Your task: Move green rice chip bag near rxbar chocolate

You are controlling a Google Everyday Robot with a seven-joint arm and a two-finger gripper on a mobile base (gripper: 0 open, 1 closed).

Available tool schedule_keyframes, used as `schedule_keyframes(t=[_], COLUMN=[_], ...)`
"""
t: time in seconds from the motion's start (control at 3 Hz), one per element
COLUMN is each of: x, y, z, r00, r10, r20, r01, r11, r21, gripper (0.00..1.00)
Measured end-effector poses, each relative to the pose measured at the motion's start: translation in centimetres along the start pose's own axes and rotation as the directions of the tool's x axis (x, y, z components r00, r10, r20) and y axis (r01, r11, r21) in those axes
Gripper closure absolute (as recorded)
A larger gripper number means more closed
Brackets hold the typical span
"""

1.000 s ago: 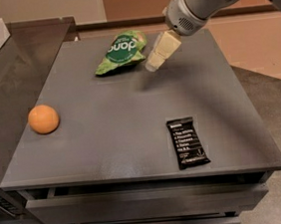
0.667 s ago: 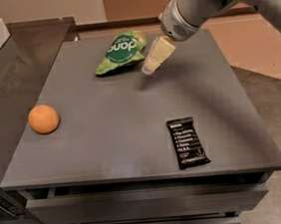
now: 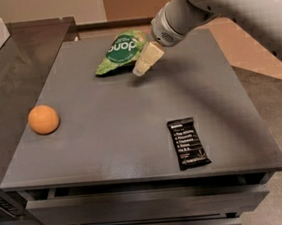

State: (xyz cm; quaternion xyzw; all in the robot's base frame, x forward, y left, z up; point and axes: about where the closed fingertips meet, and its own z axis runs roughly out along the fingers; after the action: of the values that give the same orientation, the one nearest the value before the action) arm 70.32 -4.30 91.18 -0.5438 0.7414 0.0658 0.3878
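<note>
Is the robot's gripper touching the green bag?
Cannot tell. In the camera view, the gripper sits at the right edge of the green bag, overlapping it, so neither a gap nor contact shows plainly.

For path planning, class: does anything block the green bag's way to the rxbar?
Nothing visible. The gripper is beside the green rice chip bag; bare table runs to the rxbar chocolate; the orange lies aside.

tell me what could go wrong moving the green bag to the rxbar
The gripper is at the edge of the bag, not over its middle, so it may nudge the crinkled bag away rather than catch it. The rxbar lies near the front edge of the table; a bag dragged in could knock it off.
</note>
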Motion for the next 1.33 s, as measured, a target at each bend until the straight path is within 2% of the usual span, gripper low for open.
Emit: schedule_keyframes(t=[0.33, 0.67, 1.33], x=[-0.3, -0.5, -0.4], y=[-1.1, -1.3, 0.4], z=[1.5, 2.7, 4.5], r00=[1.0, 1.0, 0.998], r10=[0.01, 0.025, 0.06], r20=[0.011, 0.015, 0.016], r01=[-0.01, -0.025, -0.059], r11=[0.9999, 0.9997, 0.9972], r21=[0.014, 0.005, -0.047], gripper=[0.0, 0.0, 0.0])
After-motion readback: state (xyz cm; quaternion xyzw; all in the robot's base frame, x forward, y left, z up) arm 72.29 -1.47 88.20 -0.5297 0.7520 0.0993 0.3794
